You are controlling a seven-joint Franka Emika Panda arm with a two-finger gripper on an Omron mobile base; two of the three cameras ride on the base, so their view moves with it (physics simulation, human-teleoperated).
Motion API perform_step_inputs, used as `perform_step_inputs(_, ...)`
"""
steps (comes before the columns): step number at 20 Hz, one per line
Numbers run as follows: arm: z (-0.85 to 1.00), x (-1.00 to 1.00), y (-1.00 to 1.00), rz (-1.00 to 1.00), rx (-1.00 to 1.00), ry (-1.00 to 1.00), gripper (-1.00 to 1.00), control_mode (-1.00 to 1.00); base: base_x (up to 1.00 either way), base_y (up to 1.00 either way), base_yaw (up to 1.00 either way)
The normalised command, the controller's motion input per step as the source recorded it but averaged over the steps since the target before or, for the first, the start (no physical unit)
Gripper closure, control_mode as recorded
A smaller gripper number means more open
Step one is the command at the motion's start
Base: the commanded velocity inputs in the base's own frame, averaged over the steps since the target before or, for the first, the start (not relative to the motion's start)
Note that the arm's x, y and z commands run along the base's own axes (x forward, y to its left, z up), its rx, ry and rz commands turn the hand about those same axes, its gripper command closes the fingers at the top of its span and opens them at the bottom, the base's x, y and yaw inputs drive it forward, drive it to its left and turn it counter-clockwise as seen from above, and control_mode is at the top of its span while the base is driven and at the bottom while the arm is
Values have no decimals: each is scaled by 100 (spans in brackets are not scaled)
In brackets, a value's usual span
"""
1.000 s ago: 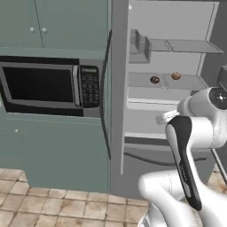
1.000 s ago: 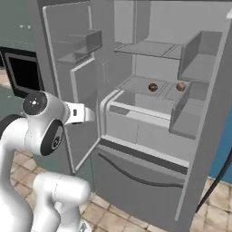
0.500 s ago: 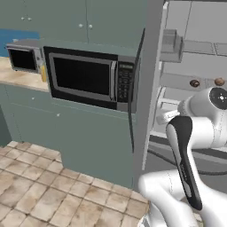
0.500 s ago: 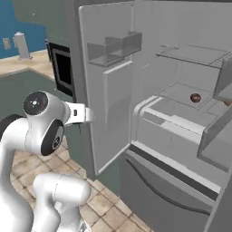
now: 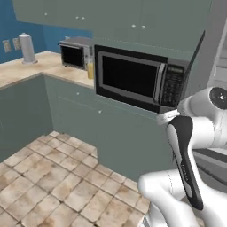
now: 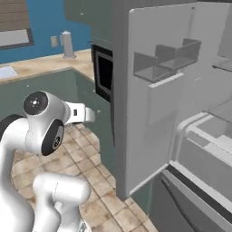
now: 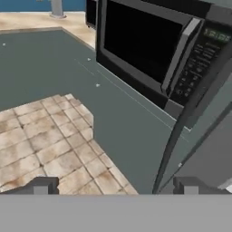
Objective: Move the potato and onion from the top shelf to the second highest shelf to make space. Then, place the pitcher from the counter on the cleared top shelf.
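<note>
gripper [image 7: 115, 186] is riding empty, jaws wide; turning left toward counter [image 5: 53, 66] (pitcher [image 5: 90, 69] is sitting beside the toaster oven [image 5: 75, 53]).

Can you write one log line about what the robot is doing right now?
hand: open, holding nothing | facing: microwave | pitcher: on counter beside toaster oven | fridge door: open

No legible text, brand or label anywhere. The microwave [image 7: 149, 50] has a small green-lit display [image 7: 218, 35] at the top of its keypad panel [image 7: 192, 74], far right of its door; characters blurred, cannot be read. Keypad buttons are pale specks, no figures made out. Same panel in the left base view [image 5: 170, 86]: unreadable.
</note>
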Motion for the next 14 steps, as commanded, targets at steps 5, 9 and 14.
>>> perform_step_inputs(5,0,0,0,0,0,0,-100,100,50,68,26)
perform_step_inputs(9,0,0,0,0,0,0,-100,100,65,68,12)
perform_step_inputs(14,0,0,0,0,0,0,-100,100,66,64,0)
